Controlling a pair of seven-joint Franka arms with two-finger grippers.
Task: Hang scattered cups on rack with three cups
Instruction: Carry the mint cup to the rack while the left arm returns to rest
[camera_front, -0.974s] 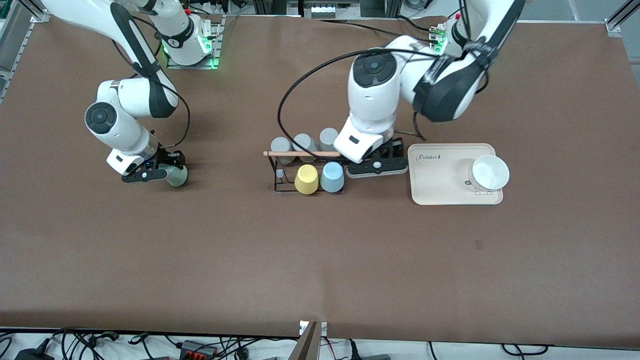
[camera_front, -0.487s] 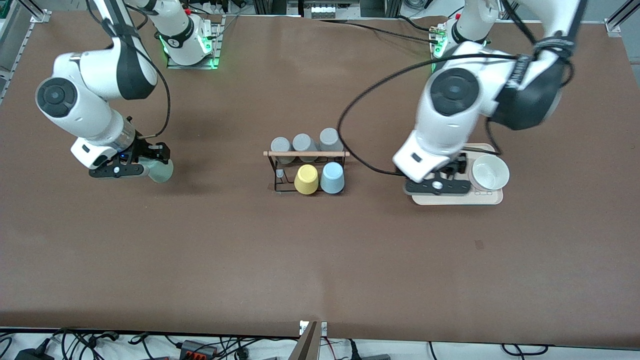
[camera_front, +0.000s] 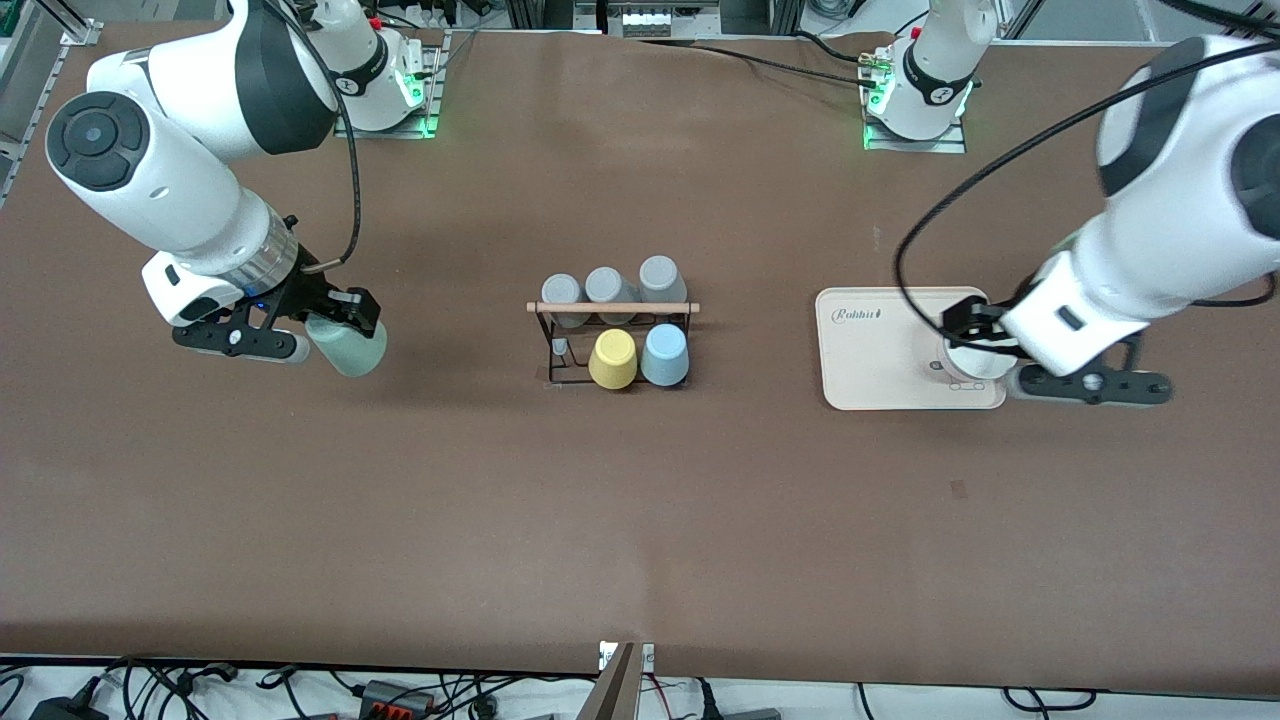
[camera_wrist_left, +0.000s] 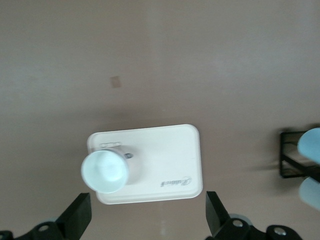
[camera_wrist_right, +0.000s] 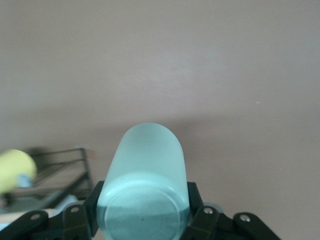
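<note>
Clamping mint cup (camera_front: 349, 345), right gripper (camera_front: 290, 335) over bare table; left gripper (camera_wrist_left: 145, 220) spread

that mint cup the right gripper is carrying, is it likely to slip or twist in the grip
Possibly. The mint-green cup looks smooth and tapered, so the right gripper, shut near its base, could let it slide. It looks small and thin-walled, probably light. It is held tilted, so it might pivot.

The mint-green cup (camera_wrist_right: 145, 185) is looking like matt, frosted plastic in the right gripper (camera_wrist_right: 145, 220); the table (camera_front: 640, 520) is showing a dull brown cloth-like cover beneath it.
</note>
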